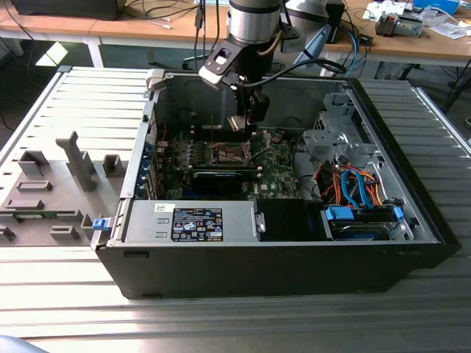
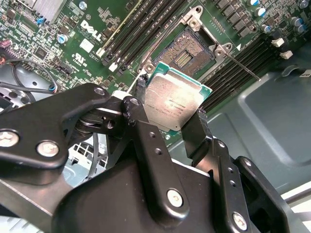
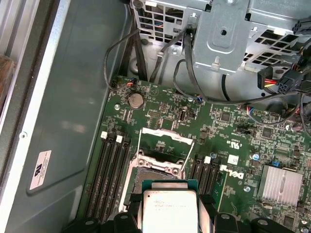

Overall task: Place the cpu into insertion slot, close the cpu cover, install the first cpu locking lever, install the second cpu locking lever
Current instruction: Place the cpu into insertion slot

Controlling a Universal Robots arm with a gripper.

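Second wrist view: the gripper pinches the cpu by its edges near the uncovered insertion slot; it should descend level, corners matched.

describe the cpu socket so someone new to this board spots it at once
Inside the open computer case, find the green motherboard. The insertion slot sits between two banks of long black memory slots, close by the cpu held in the hand. Unlike those narrow strips, it is square, with a golden-brown contact field ringed by a metal frame.
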